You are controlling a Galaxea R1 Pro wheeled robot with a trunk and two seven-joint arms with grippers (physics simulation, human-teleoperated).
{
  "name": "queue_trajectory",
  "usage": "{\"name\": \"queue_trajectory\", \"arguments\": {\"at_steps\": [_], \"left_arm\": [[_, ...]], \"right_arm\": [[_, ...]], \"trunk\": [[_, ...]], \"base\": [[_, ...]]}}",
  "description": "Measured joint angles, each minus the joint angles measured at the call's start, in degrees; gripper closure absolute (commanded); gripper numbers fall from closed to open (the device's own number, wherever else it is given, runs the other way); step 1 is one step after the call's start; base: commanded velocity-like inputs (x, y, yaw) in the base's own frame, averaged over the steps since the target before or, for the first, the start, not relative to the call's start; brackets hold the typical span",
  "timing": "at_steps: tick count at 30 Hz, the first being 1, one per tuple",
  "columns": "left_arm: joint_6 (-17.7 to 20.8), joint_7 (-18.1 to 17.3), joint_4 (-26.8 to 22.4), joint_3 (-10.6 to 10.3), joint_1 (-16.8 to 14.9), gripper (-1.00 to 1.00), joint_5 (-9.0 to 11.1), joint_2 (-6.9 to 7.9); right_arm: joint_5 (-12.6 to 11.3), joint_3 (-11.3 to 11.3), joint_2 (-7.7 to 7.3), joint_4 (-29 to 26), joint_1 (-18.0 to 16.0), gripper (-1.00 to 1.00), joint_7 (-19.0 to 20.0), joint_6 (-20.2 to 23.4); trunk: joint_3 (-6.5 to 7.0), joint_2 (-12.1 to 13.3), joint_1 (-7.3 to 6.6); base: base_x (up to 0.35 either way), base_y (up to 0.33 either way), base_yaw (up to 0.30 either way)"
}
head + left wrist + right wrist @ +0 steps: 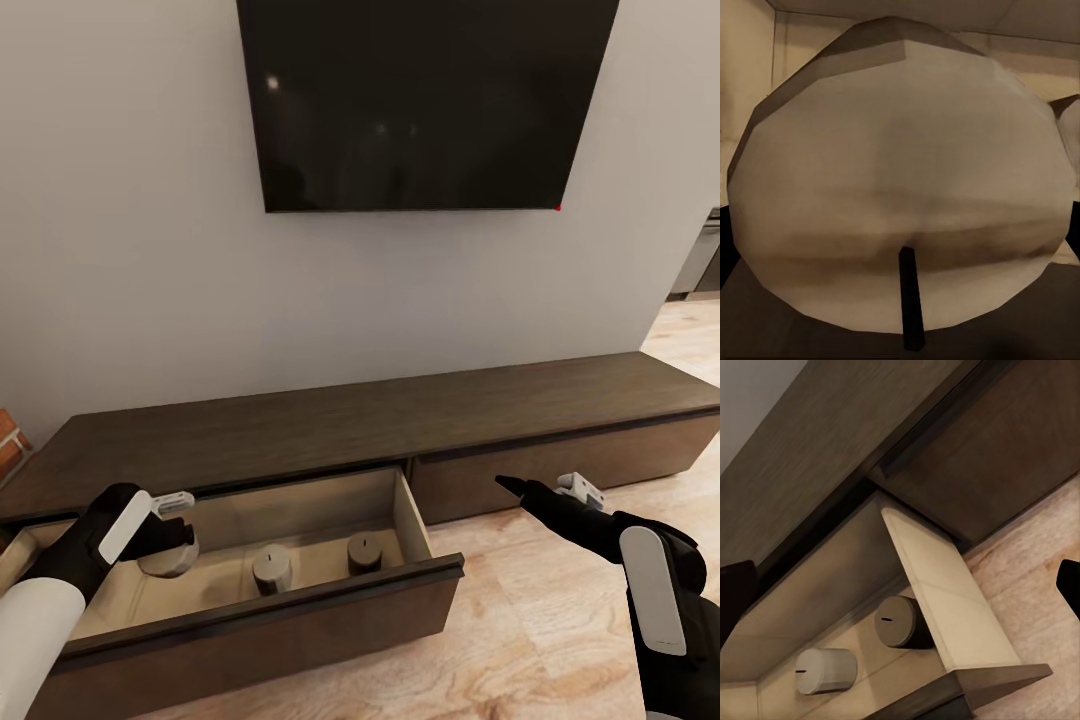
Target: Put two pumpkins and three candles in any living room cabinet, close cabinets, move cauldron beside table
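The long dark cabinet stands against the wall with its left drawer pulled out. On the drawer's pale floor stand two candles, upright and side by side; the right wrist view shows them too. My left gripper reaches down into the drawer's left part, shut on a third candle. That candle's pale top and dark wick loom very close in the left wrist view. Over the floor in front of the closed right drawer, my right gripper is open and holds nothing.
A large black TV hangs on the wall above the cabinet. Light wood floor stretches in front and to the right. A brick surface shows at the left edge, and an opening to another room at the right.
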Motion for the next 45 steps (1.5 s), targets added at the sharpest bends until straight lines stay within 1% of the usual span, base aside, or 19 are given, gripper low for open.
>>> {"name": "queue_trajectory", "arguments": {"at_steps": [1, 4, 7, 10, 16, 20, 22, 26, 29, 35, 45], "left_arm": [[0.0, 0.0, 0.3, 0.0, 0.0, 1.00, 0.0, -0.01], [0.0, 0.1, 1.0, 0.0, 0.0, 1.00, 0.0, -0.03], [0.0, 0.1, 1.2, 0.0, 0.0, 1.00, 0.0, -0.04], [-0.1, 0.1, 1.2, 0.0, 0.0, 1.00, 0.0, -0.04], [-0.3, -0.1, 1.3, -0.1, 0.0, 1.00, 0.0, -0.11], [-0.4, -0.2, 1.3, -0.1, 0.0, 1.00, 0.0, -0.12], [-0.5, -0.2, 1.3, -0.3, 0.0, 1.00, -0.1, -0.13], [-0.5, -0.2, 1.3, -0.4, 0.0, 1.00, -0.2, -0.13], [-0.5, -0.2, 1.3, -0.5, 0.0, 1.00, -0.1, -0.13], [-0.4, -0.1, 1.3, -0.5, 0.0, 1.00, -0.2, -0.13], [-0.3, 0.2, 1.3, -0.7, 0.0, 1.00, -0.3, -0.13]], "right_arm": [[0.0, 0.0, -0.01, 0.0, 0.0, -1.00, 0.0, 0.0], [0.0, 0.0, -0.02, 0.0, 0.0, -1.00, 0.0, 0.0], [0.0, 0.0, -0.02, 0.0, 0.0, -1.00, 0.0, 0.0], [0.0, 0.0, -0.02, 0.0, 0.0, -1.00, 0.0, 0.0], [0.0, 0.0, -0.02, 0.0, 0.0, -1.00, 0.3, 0.0], [-0.3, -0.1, -0.08, 0.0, 0.0, -1.00, 3.4, 0.0], [-0.4, -0.1, -0.14, 0.0, 0.0, -1.00, 4.3, 0.0], [-0.3, -0.1, -0.19, 0.0, 0.0, -1.00, 4.8, 0.0], [-0.3, -0.2, -0.20, 0.0, 0.0, -1.00, 4.9, 0.0], [-0.4, -1.2, -0.20, 0.0, 0.0, -1.00, 4.9, 0.0], [-0.4, -1.4, -0.20, 0.0, 0.0, -1.00, 4.9, 0.0]], "trunk": [[0.00, 0.0, 0.00], [-0.54, -1.2, 0.66], [-0.54, -1.2, 0.66], [-1.07, -2.4, 1.31], [-2.40, -2.5, 1.48], [-3.29, -2.5, 1.58], [-3.29, -2.6, 1.58], [-3.29, -2.5, 1.58], [-3.29, -2.6, 1.57], [-3.29, -2.6, 1.57], [-3.29, -2.6, 1.58]], "base": [[0.000, 0.000, 0.000], [0.000, 0.000, 0.000], [0.000, 0.000, 0.000], [0.000, 0.000, 0.000], [0.000, 0.000, 0.000], [0.000, 0.000, 0.000], [0.000, 0.000, 0.000], [0.000, 0.000, 0.000], [0.090, 0.029, 0.000], [0.125, 0.037, 0.000], [0.095, 0.038, 0.000]]}}
